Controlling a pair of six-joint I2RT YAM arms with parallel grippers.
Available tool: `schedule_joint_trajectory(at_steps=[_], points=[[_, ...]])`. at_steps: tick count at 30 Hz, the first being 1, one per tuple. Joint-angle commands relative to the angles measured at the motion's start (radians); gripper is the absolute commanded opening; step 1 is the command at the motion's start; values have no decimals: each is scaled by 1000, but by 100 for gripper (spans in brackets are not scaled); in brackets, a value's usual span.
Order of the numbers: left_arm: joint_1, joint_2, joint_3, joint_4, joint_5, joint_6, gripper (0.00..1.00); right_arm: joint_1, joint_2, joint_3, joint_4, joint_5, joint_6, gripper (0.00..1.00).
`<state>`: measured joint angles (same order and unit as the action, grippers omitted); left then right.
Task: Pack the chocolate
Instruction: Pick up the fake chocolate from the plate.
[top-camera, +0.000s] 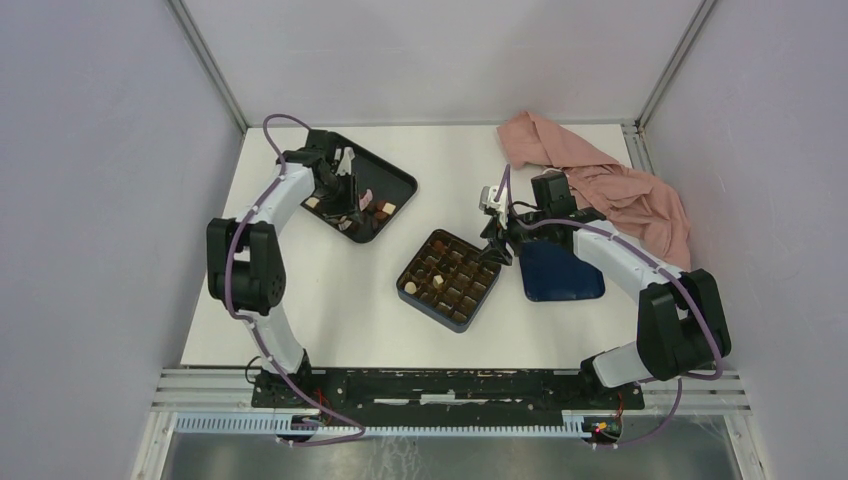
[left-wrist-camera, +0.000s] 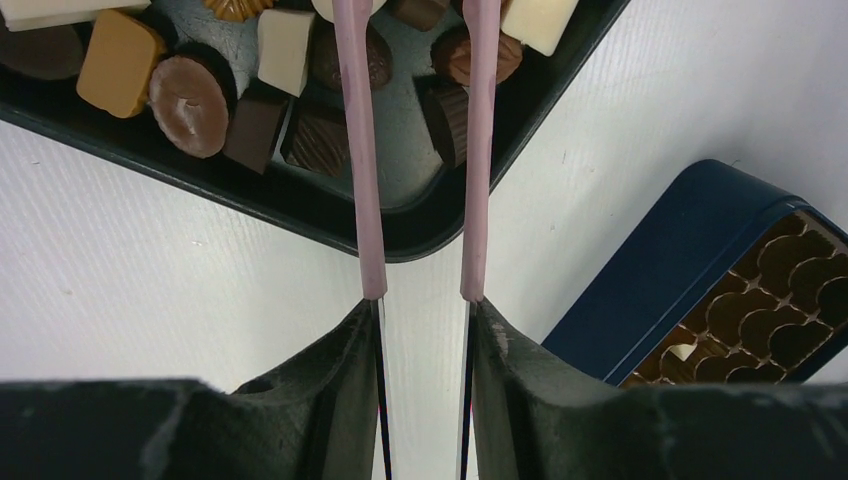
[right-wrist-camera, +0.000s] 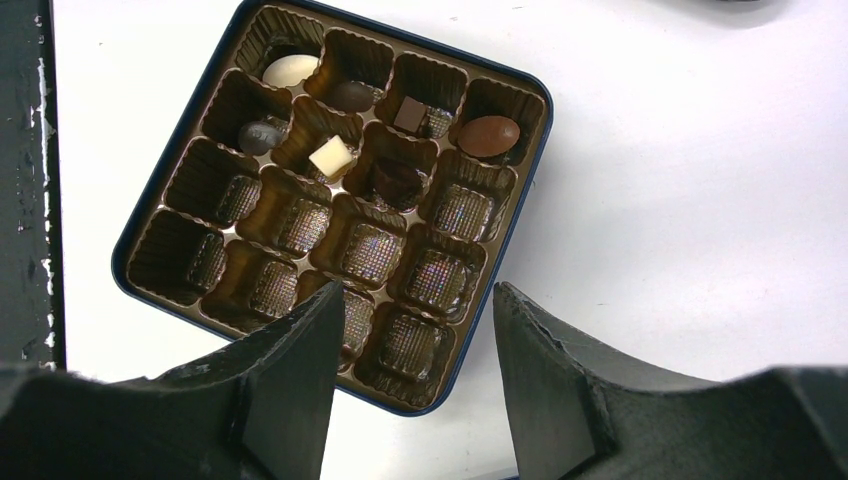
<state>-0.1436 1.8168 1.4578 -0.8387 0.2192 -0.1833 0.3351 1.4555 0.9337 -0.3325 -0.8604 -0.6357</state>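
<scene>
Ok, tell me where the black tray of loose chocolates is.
In the top view the black tray lies on the far left part of the table, under the left gripper, up and left of the dark blue box.

The table is white. The tray near its far left corner is black. The chocolate in it is dark brown, caramel and cream-white. The box is dark blue, its liner glossy golden brown with cross-hatched cup floors. The lid is dark blue, the cloth dusty pink, the sticks pale pink.
</scene>
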Motion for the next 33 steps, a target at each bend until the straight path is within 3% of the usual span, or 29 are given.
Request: schedule_joint_trajectory(at_steps=[1,26,33], points=[[-14,18,48,-32,8,72,40,-4,-7,46,-3,-26,-20,62],[-62,116,144,-91,-38,85,40,-3,3,56,-22,-36,-33,62],[-73,129,157,-111,-106,85,37,-4,6,57,-25,-38,-36,62]])
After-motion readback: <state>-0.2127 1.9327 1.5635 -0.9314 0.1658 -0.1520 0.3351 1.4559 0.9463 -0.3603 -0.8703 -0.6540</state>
